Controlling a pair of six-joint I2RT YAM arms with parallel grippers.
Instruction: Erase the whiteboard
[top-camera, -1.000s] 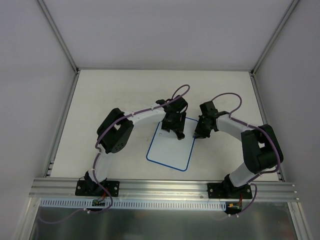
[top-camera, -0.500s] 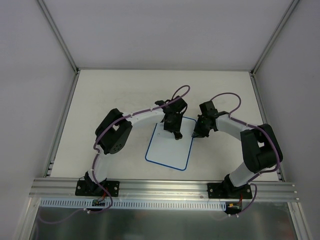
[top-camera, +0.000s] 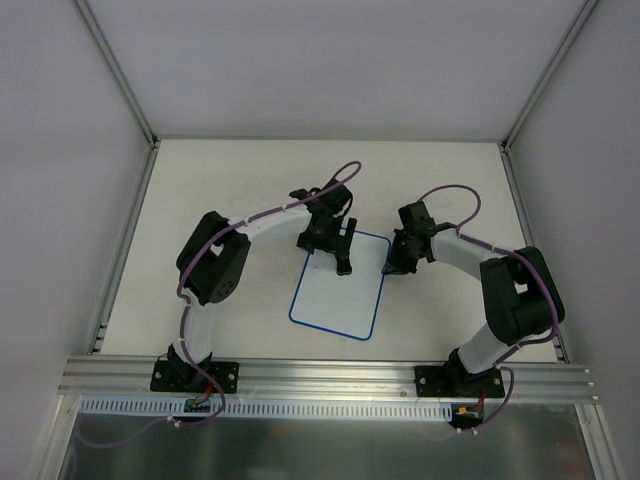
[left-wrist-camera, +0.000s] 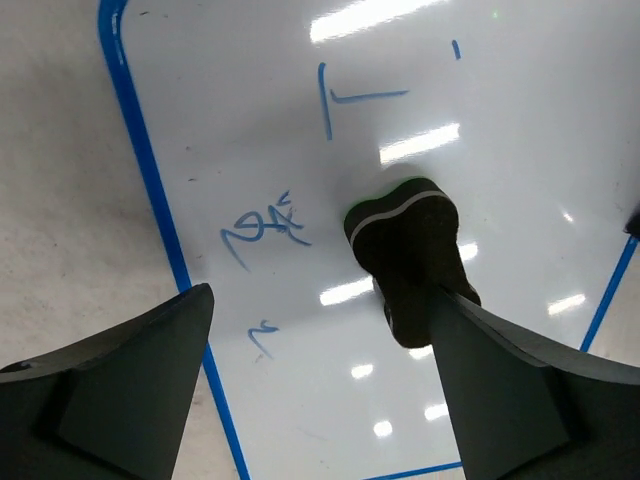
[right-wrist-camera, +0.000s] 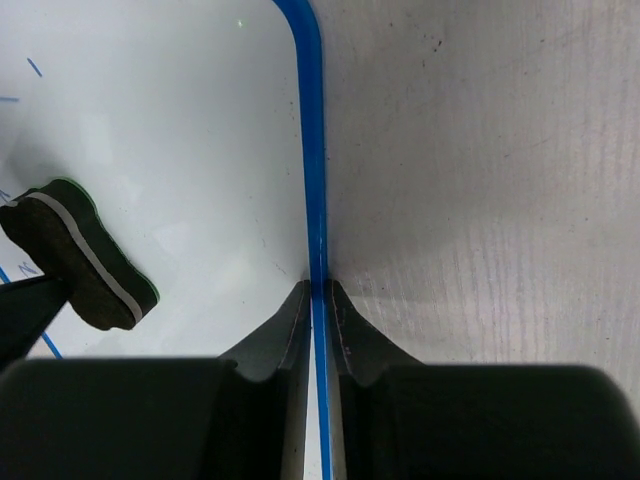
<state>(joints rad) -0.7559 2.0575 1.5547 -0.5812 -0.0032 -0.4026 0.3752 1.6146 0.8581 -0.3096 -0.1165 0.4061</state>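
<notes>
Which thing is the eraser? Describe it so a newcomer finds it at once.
On the table, find the blue-rimmed whiteboard. On its white face, by one finger of the left gripper, sits the eraser: a small black block with a pale stripe and a green edge. The only other things on that face are thin blue pen marks.

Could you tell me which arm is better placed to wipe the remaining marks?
Left: the left gripper is over the whiteboard, open, with the eraser against one finger beside the marks. The right gripper is pinching the rim.
</notes>
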